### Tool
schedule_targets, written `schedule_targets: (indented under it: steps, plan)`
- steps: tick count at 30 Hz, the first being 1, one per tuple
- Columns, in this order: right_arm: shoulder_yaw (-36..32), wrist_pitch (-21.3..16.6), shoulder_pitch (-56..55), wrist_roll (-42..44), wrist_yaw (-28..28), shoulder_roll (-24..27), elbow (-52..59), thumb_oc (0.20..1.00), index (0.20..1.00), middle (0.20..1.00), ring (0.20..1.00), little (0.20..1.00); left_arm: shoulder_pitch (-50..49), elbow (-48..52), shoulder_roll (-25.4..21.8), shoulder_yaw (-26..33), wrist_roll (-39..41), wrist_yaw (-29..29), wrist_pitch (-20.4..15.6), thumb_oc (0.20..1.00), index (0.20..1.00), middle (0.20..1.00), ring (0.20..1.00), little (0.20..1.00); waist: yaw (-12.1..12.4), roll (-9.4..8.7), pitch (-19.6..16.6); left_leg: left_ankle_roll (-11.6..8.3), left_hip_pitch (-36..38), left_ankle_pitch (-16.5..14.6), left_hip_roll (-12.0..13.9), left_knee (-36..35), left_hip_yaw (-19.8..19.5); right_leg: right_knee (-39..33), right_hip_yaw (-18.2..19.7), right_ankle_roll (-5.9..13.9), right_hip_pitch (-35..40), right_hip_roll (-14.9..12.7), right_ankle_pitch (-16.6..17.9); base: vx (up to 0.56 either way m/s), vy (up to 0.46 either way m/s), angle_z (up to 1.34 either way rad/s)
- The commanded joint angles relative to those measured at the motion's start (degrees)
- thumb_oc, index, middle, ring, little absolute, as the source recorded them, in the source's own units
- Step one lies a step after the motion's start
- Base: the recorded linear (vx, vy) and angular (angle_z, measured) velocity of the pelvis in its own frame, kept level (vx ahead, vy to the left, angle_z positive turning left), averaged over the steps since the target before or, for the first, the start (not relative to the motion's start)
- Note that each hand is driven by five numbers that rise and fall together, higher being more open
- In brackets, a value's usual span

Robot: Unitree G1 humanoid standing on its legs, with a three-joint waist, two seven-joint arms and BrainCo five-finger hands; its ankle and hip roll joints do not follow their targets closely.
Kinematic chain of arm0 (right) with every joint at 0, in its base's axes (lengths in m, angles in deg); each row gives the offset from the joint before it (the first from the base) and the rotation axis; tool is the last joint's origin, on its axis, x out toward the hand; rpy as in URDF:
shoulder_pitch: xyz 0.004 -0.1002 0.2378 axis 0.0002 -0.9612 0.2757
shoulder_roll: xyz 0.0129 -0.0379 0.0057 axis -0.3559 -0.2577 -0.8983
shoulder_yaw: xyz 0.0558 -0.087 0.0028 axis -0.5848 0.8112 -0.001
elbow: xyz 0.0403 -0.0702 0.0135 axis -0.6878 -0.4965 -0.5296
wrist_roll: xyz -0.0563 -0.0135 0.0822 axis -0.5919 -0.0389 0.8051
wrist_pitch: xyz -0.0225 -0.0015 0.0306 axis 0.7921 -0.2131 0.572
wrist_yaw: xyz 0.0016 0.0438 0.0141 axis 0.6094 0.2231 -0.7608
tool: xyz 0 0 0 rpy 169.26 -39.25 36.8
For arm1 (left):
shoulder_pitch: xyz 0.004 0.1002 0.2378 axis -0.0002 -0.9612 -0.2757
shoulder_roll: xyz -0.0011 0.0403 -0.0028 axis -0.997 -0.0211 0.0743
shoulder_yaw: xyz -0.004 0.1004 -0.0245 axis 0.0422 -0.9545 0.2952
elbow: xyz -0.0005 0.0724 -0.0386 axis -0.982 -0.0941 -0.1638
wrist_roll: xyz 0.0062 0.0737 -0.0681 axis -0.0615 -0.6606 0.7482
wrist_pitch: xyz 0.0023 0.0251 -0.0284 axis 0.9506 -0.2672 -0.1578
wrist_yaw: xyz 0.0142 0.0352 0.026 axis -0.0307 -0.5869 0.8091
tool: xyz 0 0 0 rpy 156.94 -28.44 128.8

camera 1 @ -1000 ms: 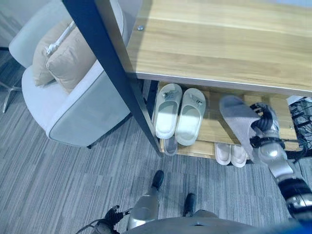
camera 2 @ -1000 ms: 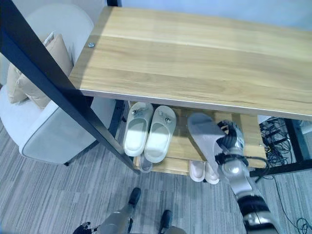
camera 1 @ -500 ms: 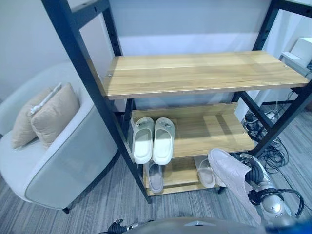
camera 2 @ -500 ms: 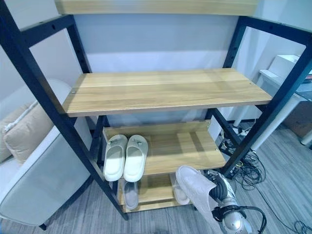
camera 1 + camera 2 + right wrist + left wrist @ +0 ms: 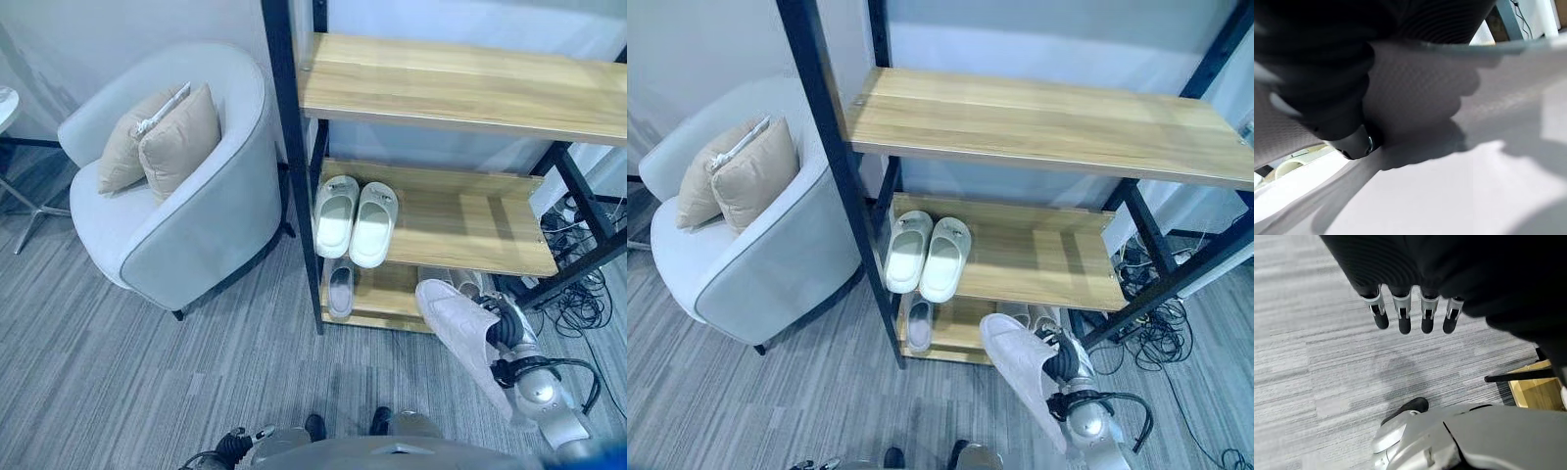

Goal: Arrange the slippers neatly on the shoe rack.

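My right hand [image 5: 506, 329] is shut on a pale grey slipper [image 5: 457, 324], held toe-up in front of the shoe rack's lower right corner. In the right wrist view the slipper's fabric [image 5: 1449, 186] lies right against the thumb [image 5: 1352, 143]. The rack's middle shelf [image 5: 475, 230] bears a pale pair of slippers [image 5: 355, 219] at its left end. On the bottom shelf lie a single grey slipper [image 5: 340, 289] at the left and a white pair [image 5: 453, 280] at the right. My left hand [image 5: 1403, 313] hangs low over the carpet with straight fingers, holding nothing.
A grey armchair [image 5: 186, 211] with two beige cushions [image 5: 162, 142] stands close to the rack's left post [image 5: 294, 166]. The wooden top shelf [image 5: 460, 88] overhangs the middle one. Cables [image 5: 578, 294] lie on the floor right of the rack.
The whole picture has shifted, so the camera moved. The slipper stays in my right hand, in front of the rack's lower right part.
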Motion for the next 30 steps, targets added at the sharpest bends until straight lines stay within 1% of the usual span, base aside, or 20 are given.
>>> schedule_targets:
  steps: [1, 2, 3, 4, 5, 6, 7, 8, 10, 12, 13, 14, 17, 18, 22, 24, 26, 27, 28, 30]
  plan:
    - [1.1, -1.4, 3.2, 2.3, -0.4, 2.1, 2.9, 0.200, 0.200, 0.200, 0.200, 0.200, -1.3, -1.7, 0.2, -0.1, -0.3, 0.7, 0.1, 1.000, 1.000, 1.000, 1.000, 1.000, 0.8, -0.15, 0.1, 0.11, -4.0, -3.5, 2.5, 5.4, -1.0, 5.8, 4.7, 5.08, 1.8, -1.5, 6.0, 0.01, 0.201, -0.36]
    - [1.6, -1.6, 3.2, 2.0, -0.4, 2.0, 3.1, 0.200, 0.200, 0.200, 0.200, 0.200, -1.3, -1.6, -0.2, -0.1, -0.6, 0.8, 0.0, 1.000, 1.000, 1.000, 1.000, 1.000, 1.0, -0.06, 0.4, 0.30, -4.0, -3.9, 2.6, 5.5, -0.8, 7.9, 5.0, 5.48, 0.4, -1.7, 5.9, 0.02, 0.115, -0.36]
    - [2.7, -1.5, 3.7, 0.7, -0.3, 1.9, 3.2, 0.200, 0.200, 0.200, 0.200, 0.200, -0.9, -1.2, -0.7, 0.2, -0.6, 0.5, -0.1, 1.000, 1.000, 1.000, 1.000, 1.000, 1.4, -0.23, 1.2, 0.29, -3.4, -4.9, 2.8, 5.7, -0.4, 8.4, 4.5, 5.59, -1.8, -3.5, 6.2, 0.07, 0.008, -0.28]
    - [4.1, -1.3, 5.1, 0.1, -0.6, 2.2, 3.3, 0.200, 0.200, 0.200, 0.200, 0.200, 0.2, -0.1, -1.2, -0.7, -0.7, -0.6, -0.5, 1.000, 1.000, 1.000, 1.000, 1.000, 2.0, -0.11, 2.9, -0.41, -3.3, -6.4, 3.5, 7.3, -0.4, 5.6, 3.2, 5.95, -3.1, -6.5, 6.5, 0.09, -0.068, -0.16]
    - [4.3, -1.0, 5.6, -0.2, -0.6, 2.6, 3.6, 0.200, 0.200, 0.200, 0.200, 0.200, 1.1, 0.8, -1.9, -2.1, -1.5, -1.0, -0.9, 1.000, 1.000, 1.000, 1.000, 1.000, 2.0, -0.60, 3.7, -0.69, -4.9, -7.4, 3.6, 10.3, -0.9, 2.1, 3.4, 5.61, -2.1, -6.3, 6.1, -0.02, -0.114, -0.34]
    - [5.4, -1.4, 5.6, -1.5, -0.8, 3.8, 5.1, 0.200, 0.200, 0.200, 0.200, 0.200, 3.4, 2.4, -2.9, -4.5, -3.6, -2.1, -1.9, 1.000, 1.000, 1.000, 1.000, 1.000, 1.5, -1.51, 4.5, -0.11, -7.9, -7.1, 2.8, 12.7, -0.3, 0.7, 5.6, 5.44, -4.0, -5.6, 7.2, -0.12, -0.111, -0.26]
    - [6.1, -1.6, 5.9, -2.0, -1.1, 4.1, 5.6, 0.200, 0.200, 0.200, 0.200, 0.200, 5.1, 3.8, -3.4, -5.5, -4.4, -2.5, -2.2, 1.000, 1.000, 1.000, 1.000, 1.000, 1.1, -1.89, 5.2, -0.11, -10.4, -7.7, 2.7, 15.0, -0.3, 1.1, 6.3, 4.92, -5.3, -4.9, 6.4, -0.22, -0.072, 0.00]
    - [7.7, -1.9, 7.6, -2.3, -1.7, 5.1, 5.9, 0.200, 0.200, 0.200, 0.200, 0.200, 7.8, 6.0, -4.1, -6.8, -4.2, -4.3, -2.9, 1.000, 1.000, 1.000, 1.000, 1.000, 0.6, -1.21, 6.9, -0.34, -14.5, -9.4, 3.3, 19.6, -1.4, 5.7, 7.7, 4.81, -9.3, -4.4, 4.6, -0.17, -0.055, 0.43]
    - [8.8, -2.3, 9.4, -1.8, -2.1, 5.9, 4.9, 0.200, 0.200, 0.200, 0.200, 0.200, 10.1, 8.9, -4.8, -7.6, -1.9, -5.7, -3.7, 1.000, 1.000, 1.000, 1.000, 1.000, 0.5, -0.54, 7.5, -0.46, -21.3, -10.1, 3.5, 25.4, -2.9, 10.0, 7.6, 3.29, -14.2, -4.1, 2.3, -0.16, -0.068, 0.46]
    - [9.4, -2.3, 10.4, -1.6, -2.9, 6.0, 4.2, 0.200, 0.200, 0.200, 0.200, 0.200, 10.3, 11.5, -5.2, -7.4, 0.6, -6.3, -4.3, 1.000, 1.000, 1.000, 1.000, 1.000, 0.7, -0.21, 7.4, -0.56, -25.0, -10.6, 3.4, 28.3, -3.8, 12.6, 7.6, 2.81, -17.3, -4.0, 1.2, -0.11, -0.088, 0.02]
    - [10.6, -2.2, 13.8, 0.1, -3.5, 4.7, 1.0, 0.200, 0.200, 0.200, 0.200, 0.200, 12.3, 12.4, -5.5, -6.8, 5.1, -5.0, -4.1, 1.000, 1.000, 1.000, 1.000, 1.000, 1.1, -0.05, 7.3, -0.81, -29.5, -11.1, 3.6, 32.2, -4.6, 16.3, 8.3, 1.73, -21.4, -3.8, -0.7, -0.11, -0.087, 0.04]
    - [11.0, -1.9, 14.5, 0.3, -3.5, 4.6, 0.9, 0.200, 0.200, 0.200, 0.200, 0.200, 12.9, 13.6, -6.0, -6.4, 6.6, -5.0, -4.3, 1.000, 1.000, 1.000, 1.000, 1.000, 1.2, -0.04, 7.4, -0.84, -31.6, -11.6, 3.8, 34.3, -4.6, 18.2, 8.4, 1.36, -23.2, -3.9, -1.4, -0.10, -0.070, 0.28]
    - [12.3, -0.3, 18.0, -1.7, -5.3, 4.0, 0.2, 0.200, 0.200, 0.200, 0.200, 0.200, 14.8, 13.9, -5.6, -3.8, 14.0, -7.1, -5.2, 1.000, 1.000, 1.000, 1.000, 1.000, 1.6, 0.39, 6.8, -0.89, -40.2, -13.8, 4.5, 42.6, -4.9, 25.7, 9.7, 0.00, -31.9, -3.9, -4.6, -0.09, -0.036, 0.11]
    - [13.7, 0.1, 21.4, -2.0, -6.1, 3.8, -0.8, 0.200, 0.200, 0.200, 0.200, 0.200, 16.3, 12.7, -4.9, -3.2, 16.7, -7.9, -5.4, 1.000, 1.000, 1.000, 1.000, 1.000, 1.7, 0.49, 6.2, -0.89, -45.3, -15.0, 4.9, 47.0, -4.9, 29.7, 10.7, -0.67, -37.0, -3.9, -6.0, -0.07, -0.050, -0.09]
    - [16.4, 0.3, 31.0, 0.3, -8.5, 3.4, -3.6, 0.200, 0.200, 0.200, 0.200, 0.200, 19.1, 11.9, -4.6, -3.5, 15.8, -12.0, -5.7, 1.000, 1.000, 1.000, 1.000, 1.000, 2.4, 0.59, 4.9, -0.81, -58.1, -18.1, 6.1, 58.1, -4.8, 39.7, 13.9, -2.77, -50.3, -3.6, -10.1, -0.06, -0.079, -0.11]
    - [17.8, 0.7, 39.6, 3.1, -11.8, 3.4, -6.1, 0.200, 0.200, 0.200, 0.200, 0.200, 21.0, 12.4, -5.0, -1.5, 23.7, -14.8, -7.3, 1.000, 1.000, 1.000, 1.000, 1.000, 3.3, 0.90, 3.8, -0.62, -68.8, -21.7, 6.9, 69.1, -5.4, 50.9, 16.5, -4.43, -61.4, -2.9, -14.3, 0.01, -0.107, -0.05]
    - [19.2, 2.7, 43.7, -0.3, -12.4, 5.7, -5.7, 0.200, 0.200, 0.200, 0.200, 0.200, 20.6, 15.4, -5.6, 0.8, 29.6, -14.8, -9.0, 1.000, 1.000, 1.000, 1.000, 1.000, 3.7, 1.03, 3.4, -0.58, -73.4, -23.5, 7.2, 74.5, -5.9, 56.1, 17.0, -4.91, -65.7, -2.9, -16.2, 0.07, -0.091, -0.04]
    - [18.8, 3.1, 46.9, 0.2, -13.3, 5.9, -5.0, 0.200, 0.200, 0.200, 0.200, 0.200, 20.7, 18.3, -6.2, 1.2, 30.9, -16.8, -10.5, 1.000, 1.000, 1.000, 1.000, 1.000, 4.0, 1.08, 3.4, -0.52, -77.1, -25.3, 7.1, 80.2, -6.1, 61.4, 17.7, -5.49, -69.4, -2.6, -17.9, 0.07, -0.069, 0.05]
    - [18.8, 3.1, 47.0, 0.2, -13.3, 5.9, -5.1, 0.200, 0.200, 0.200, 0.200, 0.200, 20.7, 18.3, -6.2, 1.3, 30.9, -16.9, -10.5, 1.000, 1.000, 1.000, 1.000, 1.000, 4.0, 1.04, 3.2, -0.49, -77.6, -25.3, 7.1, 80.4, -6.0, 61.7, 17.8, -5.49, -69.9, -2.6, -17.9, 0.12, -0.073, 0.09]
    - [18.0, 3.2, 53.5, 3.9, -16.0, 6.4, -9.4, 0.200, 0.200, 0.200, 0.200, 0.200, 21.7, 22.2, -7.3, 1.8, 34.2, -18.8, -12.0, 1.000, 1.000, 1.000, 1.000, 1.000, 4.7, 1.19, 4.0, -0.26, -83.6, -29.1, 6.7, 91.6, -6.4, 72.8, 19.2, -6.56, -76.1, -2.0, -21.3, 0.15, -0.065, 0.05]
